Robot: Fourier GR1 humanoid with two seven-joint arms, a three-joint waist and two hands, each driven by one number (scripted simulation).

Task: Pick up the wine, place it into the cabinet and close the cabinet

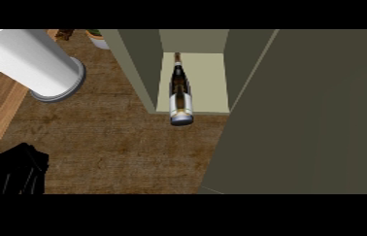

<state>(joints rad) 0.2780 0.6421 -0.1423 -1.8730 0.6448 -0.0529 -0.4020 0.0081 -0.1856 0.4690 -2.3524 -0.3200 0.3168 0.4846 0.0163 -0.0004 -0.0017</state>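
A dark wine bottle (pixel 180 92) with a pale label is inside the open olive-grey cabinet (pixel 136 70), on its pale shelf (pixel 208 84). Its neck points to the cabinet's back and its base reaches just past the shelf's front lip. No hand touches it. The cabinet door (pixel 301 113) stands swung open and fills the view's right side. A black hand (pixel 22 169), my left, shows as a dark shape at the lower left edge over the brown counter (pixel 122 138), well away from the bottle. My right hand does not show.
A thick white cylinder with a grey rim (pixel 43 67) slants in from the upper left. Behind it, at the top edge, are a potted plant (pixel 97 36) and a small brown thing (pixel 64 34). A light wooden strip (pixel 8 101) borders the counter's left.
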